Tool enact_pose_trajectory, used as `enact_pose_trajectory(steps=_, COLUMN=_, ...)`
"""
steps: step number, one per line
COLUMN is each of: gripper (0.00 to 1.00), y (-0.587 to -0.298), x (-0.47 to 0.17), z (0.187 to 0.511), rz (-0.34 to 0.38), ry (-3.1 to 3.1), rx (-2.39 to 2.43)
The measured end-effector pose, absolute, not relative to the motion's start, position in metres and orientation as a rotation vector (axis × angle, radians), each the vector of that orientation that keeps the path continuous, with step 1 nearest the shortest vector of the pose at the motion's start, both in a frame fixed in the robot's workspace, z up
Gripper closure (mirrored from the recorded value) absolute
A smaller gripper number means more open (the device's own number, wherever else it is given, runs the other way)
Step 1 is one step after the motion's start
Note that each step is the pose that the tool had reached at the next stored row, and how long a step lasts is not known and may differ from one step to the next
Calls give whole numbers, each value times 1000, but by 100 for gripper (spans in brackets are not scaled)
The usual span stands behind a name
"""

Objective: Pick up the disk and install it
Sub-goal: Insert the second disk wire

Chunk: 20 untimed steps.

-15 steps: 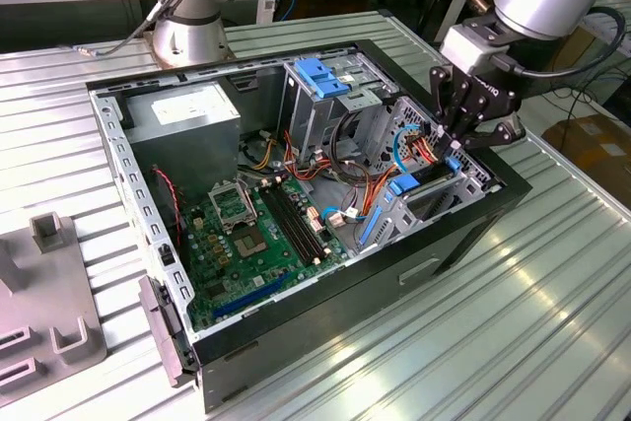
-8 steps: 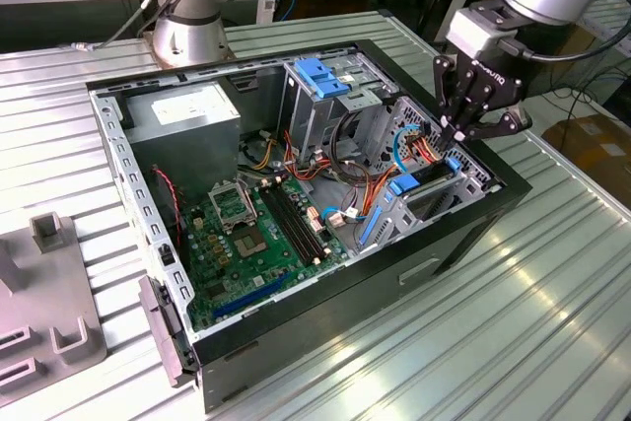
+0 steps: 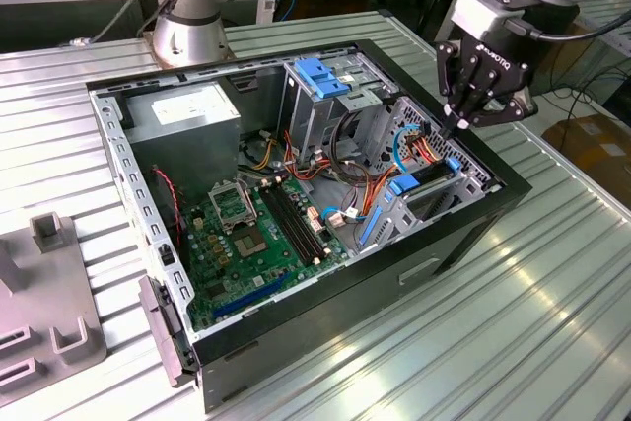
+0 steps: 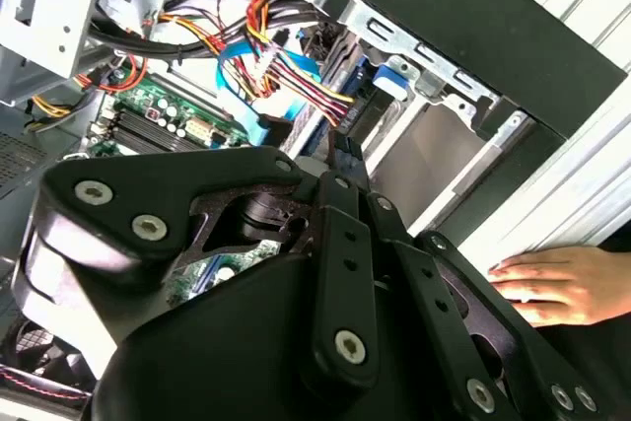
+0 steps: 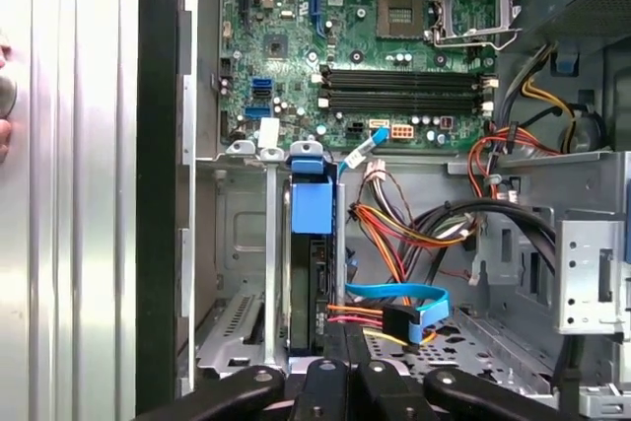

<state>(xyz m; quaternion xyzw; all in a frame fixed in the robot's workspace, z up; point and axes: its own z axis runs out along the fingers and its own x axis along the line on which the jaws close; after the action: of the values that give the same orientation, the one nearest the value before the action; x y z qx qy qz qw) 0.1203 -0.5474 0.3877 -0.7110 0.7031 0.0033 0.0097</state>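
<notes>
The disk [image 5: 317,283] sits edge-on in a bay slot at the corner of the open computer case, its blue carrier end [image 5: 311,209] facing the motherboard. In the exterior view the disk [image 3: 434,180] lies low in that bay, between blue rails. My gripper [image 3: 461,126] hangs just above the bay near the case's right wall, fingers pointing down and pressed together with nothing between them. In both wrist views the shut fingertips [image 4: 340,150] [image 5: 343,344] hover over the disk's near end, apart from it.
Bundled red, yellow and orange wires [image 3: 424,140] and a blue flat cable [image 5: 404,295] crowd the bay. The grey drive cage with its blue latch [image 3: 320,76], the power-supply box [image 3: 187,110] and the motherboard [image 3: 246,234] sit nearby. A person's hand [image 4: 552,283] rests on the slatted table beside the case.
</notes>
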Motion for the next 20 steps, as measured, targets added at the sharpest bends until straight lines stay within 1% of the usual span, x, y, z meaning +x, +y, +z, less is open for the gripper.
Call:
enact_pose_trajectory(steps=9, gripper=90, y=-522, x=114, z=389, rz=9, ry=2196, rx=-2221)
enact_pose_trajectory(steps=15, gripper=90, y=-519, x=110, z=389, rz=2, ry=2199, rx=-2224)
enact_pose_trajectory(steps=17, gripper=90, y=-518, x=110, z=389, rz=-8, ry=2204, rx=-2229)
enact_pose_trajectory(steps=20, gripper=89, y=-517, x=110, z=388, rz=-54, ry=2224, rx=-2250)
